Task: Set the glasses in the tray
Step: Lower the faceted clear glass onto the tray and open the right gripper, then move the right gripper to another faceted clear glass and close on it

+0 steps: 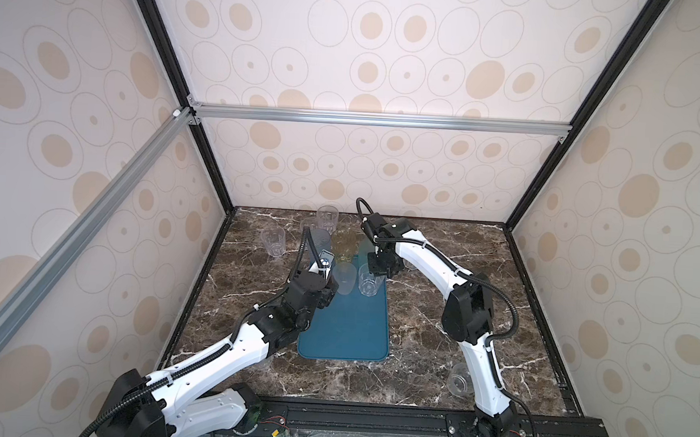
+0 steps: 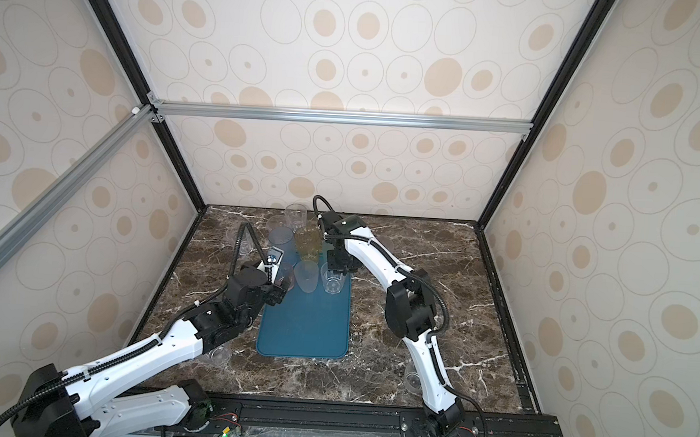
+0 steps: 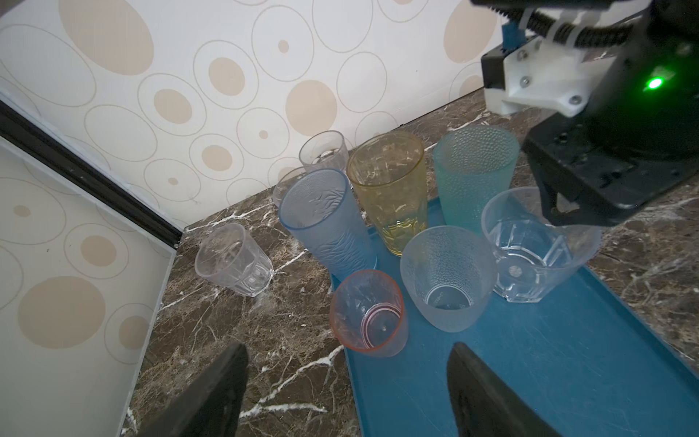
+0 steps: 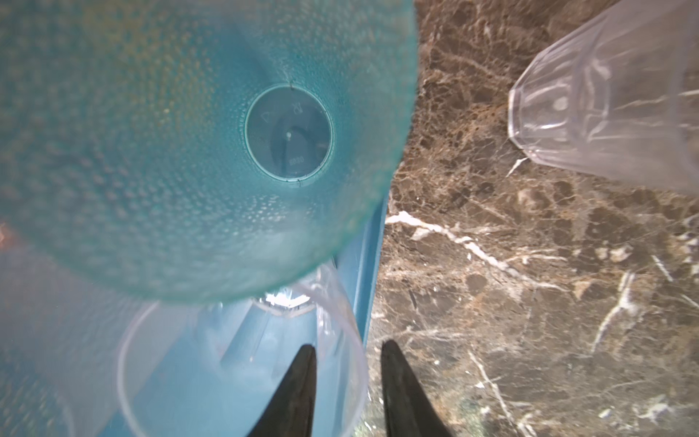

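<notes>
Around you: cream walls [image 1: 370, 62] patterned with beige ovals, an aluminium crossbar [image 1: 379, 119], and a dark brown, white-veined marble tabletop [image 1: 415, 356].

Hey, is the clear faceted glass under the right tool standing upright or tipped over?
Upright. The clear faceted glass stands with its mouth up and its base flat on the tray.
</notes>
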`<state>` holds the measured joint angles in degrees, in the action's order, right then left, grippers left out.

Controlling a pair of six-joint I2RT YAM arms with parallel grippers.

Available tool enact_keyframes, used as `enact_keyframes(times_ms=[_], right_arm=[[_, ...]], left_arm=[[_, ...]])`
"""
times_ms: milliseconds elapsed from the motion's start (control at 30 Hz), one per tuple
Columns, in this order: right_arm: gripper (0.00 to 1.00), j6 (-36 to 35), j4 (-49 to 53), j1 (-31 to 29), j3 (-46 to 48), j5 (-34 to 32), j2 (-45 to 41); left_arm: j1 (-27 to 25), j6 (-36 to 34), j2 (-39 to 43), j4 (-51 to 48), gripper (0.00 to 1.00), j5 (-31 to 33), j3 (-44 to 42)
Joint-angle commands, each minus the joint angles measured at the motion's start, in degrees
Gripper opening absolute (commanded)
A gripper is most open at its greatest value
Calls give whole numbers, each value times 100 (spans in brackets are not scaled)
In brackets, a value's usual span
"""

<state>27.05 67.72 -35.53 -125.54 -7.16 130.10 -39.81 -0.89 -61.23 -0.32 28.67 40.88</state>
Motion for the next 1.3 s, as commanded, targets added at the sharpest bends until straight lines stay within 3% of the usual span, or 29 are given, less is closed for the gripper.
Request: enact_keyframes(times_ms=[0,233,467,733,933,1267], right_arm=[[35,-152,9,258,138,5,-817],[39,-86,-775,1300,952,335,-1444],[43,-89,-725,2034,630,561,-928],[42,-106,-792,2313,239,834,-150],[36,-77,-987,2357,136,951,197],[10,-81,-1247,2358,732,897,-49]], left_arm=[[118,95,24,-107,83,64,349],[140,812,-390,29,75,-753,783],[39,1257,-1187,9,72,-1406,1155],[-306,1313,-1576,-40,73,-1356,1222],[-342,1242,-1567,-47,73,-1267,1194],[-351,1372,-1446,-223,73,-1005,1162]])
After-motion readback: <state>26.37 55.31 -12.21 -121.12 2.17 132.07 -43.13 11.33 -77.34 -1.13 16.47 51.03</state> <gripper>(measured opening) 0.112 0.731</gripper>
